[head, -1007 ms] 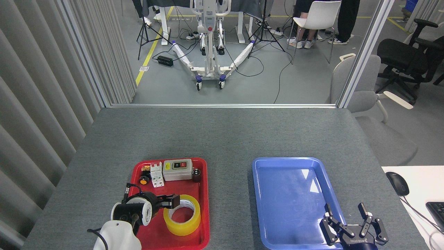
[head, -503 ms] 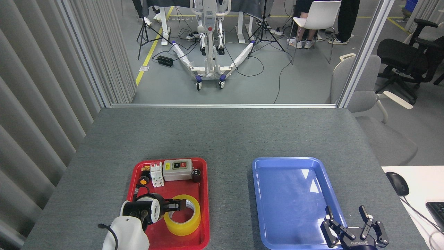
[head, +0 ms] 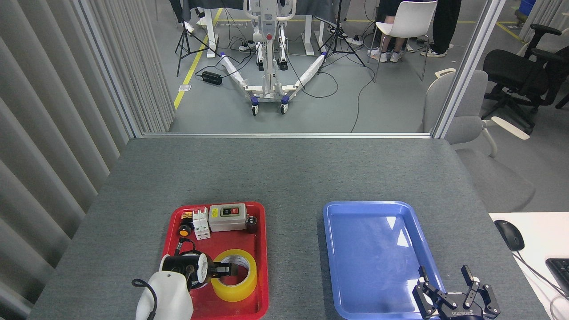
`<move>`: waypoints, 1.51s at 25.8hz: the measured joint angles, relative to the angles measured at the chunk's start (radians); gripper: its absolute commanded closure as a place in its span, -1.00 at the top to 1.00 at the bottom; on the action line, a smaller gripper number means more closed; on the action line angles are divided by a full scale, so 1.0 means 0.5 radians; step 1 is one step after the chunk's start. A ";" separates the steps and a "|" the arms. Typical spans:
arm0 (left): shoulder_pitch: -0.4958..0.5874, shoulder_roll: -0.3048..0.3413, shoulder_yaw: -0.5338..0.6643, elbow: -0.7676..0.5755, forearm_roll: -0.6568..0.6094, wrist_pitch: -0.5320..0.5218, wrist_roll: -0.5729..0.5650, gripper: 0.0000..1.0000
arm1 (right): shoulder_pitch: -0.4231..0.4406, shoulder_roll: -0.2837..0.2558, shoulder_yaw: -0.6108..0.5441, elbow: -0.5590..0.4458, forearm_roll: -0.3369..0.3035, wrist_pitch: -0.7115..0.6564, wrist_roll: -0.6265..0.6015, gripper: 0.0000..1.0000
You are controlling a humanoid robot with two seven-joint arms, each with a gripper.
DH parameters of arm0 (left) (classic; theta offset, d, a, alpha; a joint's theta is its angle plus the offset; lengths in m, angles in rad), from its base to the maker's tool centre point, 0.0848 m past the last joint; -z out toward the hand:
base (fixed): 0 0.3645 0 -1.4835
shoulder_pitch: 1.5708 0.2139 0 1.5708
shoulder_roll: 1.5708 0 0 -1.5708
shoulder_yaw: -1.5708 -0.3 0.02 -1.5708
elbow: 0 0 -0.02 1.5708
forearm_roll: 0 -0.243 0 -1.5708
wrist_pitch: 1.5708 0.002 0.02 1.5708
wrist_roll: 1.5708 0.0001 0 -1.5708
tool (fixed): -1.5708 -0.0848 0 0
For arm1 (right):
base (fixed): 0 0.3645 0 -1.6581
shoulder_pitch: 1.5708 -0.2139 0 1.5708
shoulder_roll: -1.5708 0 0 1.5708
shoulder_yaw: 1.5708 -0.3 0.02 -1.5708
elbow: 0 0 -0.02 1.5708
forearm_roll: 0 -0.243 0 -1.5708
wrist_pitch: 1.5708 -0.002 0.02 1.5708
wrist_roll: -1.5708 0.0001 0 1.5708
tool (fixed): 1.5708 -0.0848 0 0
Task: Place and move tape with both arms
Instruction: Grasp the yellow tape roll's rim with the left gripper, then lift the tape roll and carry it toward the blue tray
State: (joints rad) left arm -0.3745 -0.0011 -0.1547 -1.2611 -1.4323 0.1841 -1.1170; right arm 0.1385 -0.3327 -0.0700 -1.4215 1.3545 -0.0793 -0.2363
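**Left tool at the tape in the red tray, right tool spread over the blue tray's corner**

Head view. Grey felt-topped desk [head: 284,173]. Two trays on it, well apart: red tray [head: 262,249] on the left, blue tray [head: 338,249] on the right.

Red tray, far end: a white terminal block [head: 201,223], a grey switch box [head: 227,217] with a black and red panel, a small dark cylinder [head: 252,224], and a small orange knob [head: 184,231] at the left edge. Near end: the tape [head: 234,281], a yellow roll lying flat, its white inner core facing up.

Left arm enters from the lower left, white casing nearest the camera. Left tool [head: 226,269] points right, its dark fingers reaching over the left rim of the roll, with the tips over the core opening. Whether they grip the wall of the roll or only sit over it, cannot tell; seen too small and dark.

Right tool [head: 444,281] sits low at the frame's bottom edge, over the near right corner of the blue tray. Its fingers [head: 466,272] stand spread apart, pointing away from the camera, nothing between them. The blue tray's floor shows only window glare.

Right margin: a white surface with a black mouse [head: 509,234] and a keyboard corner [head: 561,271]. Beyond the desk: a floor with cables, a white wheeled frame [head: 266,84], chairs.
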 measured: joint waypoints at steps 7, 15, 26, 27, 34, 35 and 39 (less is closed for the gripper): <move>-0.003 0.005 -0.002 0.032 -0.021 0.009 -0.016 0.45 | -0.007 0.000 -0.004 0.033 0.005 0.005 0.000 1.00; -0.005 0.014 -0.026 0.038 -0.045 0.009 0.044 -0.28 | -0.007 0.018 -0.004 0.036 0.039 0.006 -0.001 0.99; 0.006 0.037 -0.002 -0.013 -0.097 0.002 0.233 -1.00 | -0.007 0.030 -0.004 0.036 0.061 0.006 -0.005 0.99; 0.009 0.038 0.012 -0.034 -0.097 -0.009 0.267 -1.00 | -0.007 0.030 -0.004 0.036 0.061 0.006 -0.005 0.99; 0.097 0.039 0.108 -0.167 0.139 -0.136 0.358 -1.00 | -0.005 0.032 -0.004 0.036 0.061 0.007 -0.007 0.99; 0.119 0.040 0.121 -0.210 0.254 -0.176 0.358 -1.00 | -0.005 0.032 -0.004 0.036 0.062 0.008 -0.005 0.99; 0.194 0.030 0.156 -0.392 0.804 -0.439 0.283 -1.00 | -0.005 0.032 -0.004 0.036 0.076 0.009 0.000 0.99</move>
State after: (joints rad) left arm -0.2773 0.0141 -0.0765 -1.4569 -1.0303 -0.0353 -0.9755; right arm 0.1360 -0.3168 -0.0720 -1.4036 1.3926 -0.0749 -0.2362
